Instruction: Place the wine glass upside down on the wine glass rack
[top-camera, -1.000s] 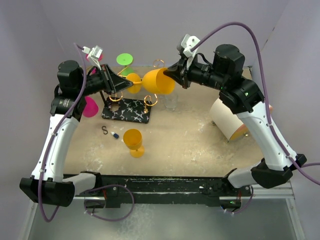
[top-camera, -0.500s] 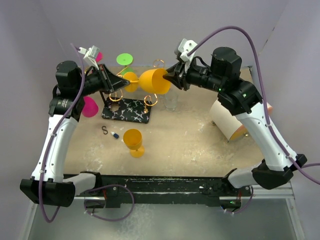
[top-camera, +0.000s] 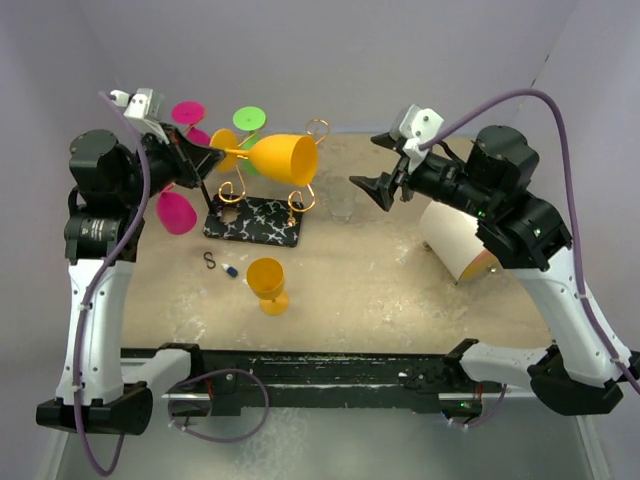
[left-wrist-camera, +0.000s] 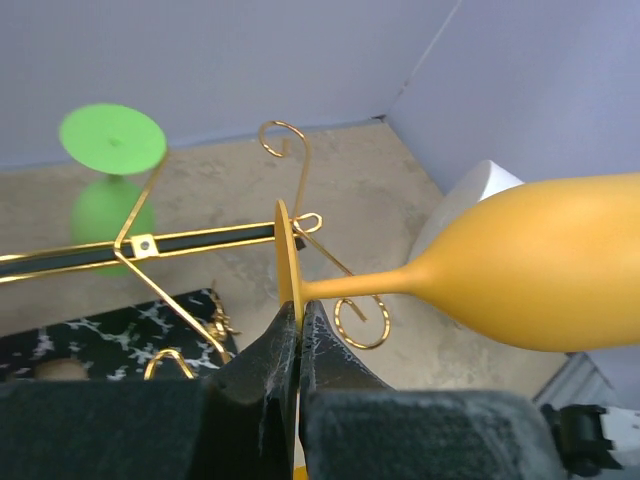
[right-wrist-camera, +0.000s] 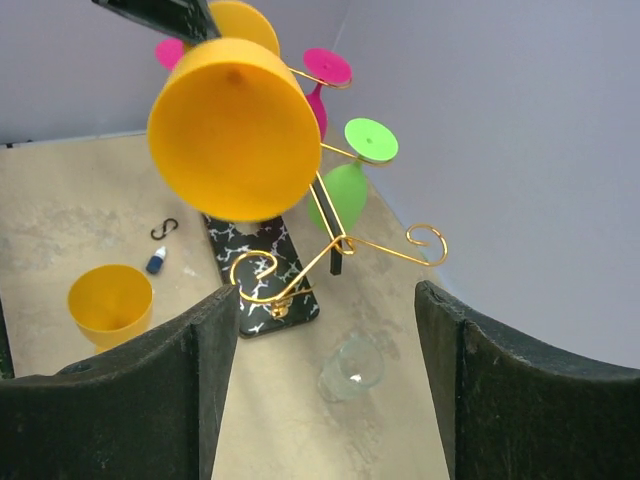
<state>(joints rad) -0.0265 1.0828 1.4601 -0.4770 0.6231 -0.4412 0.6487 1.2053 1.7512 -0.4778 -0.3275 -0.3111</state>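
Smooth opaque orange wine glass (left-wrist-camera: 530, 270), rounded bowl, thin stem, held sideways in the air beside the thin gold wire rack (top-camera: 255, 219) with spiral curls and black marbled base. Left pincer (left-wrist-camera: 298, 315) clamped shut on the glass's flat foot; right pincer (top-camera: 372, 187) gaping, empty, apart. Sandy scuffed bench (top-camera: 390, 275), lilac walls (top-camera: 330, 50).

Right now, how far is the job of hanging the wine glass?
Done: a green glass and a pink glass hang upside down on the rack. In hand: the left gripper holds the orange glass by its foot, bowl sideways beside the rack; the right gripper is open. Left: seat it upside down.
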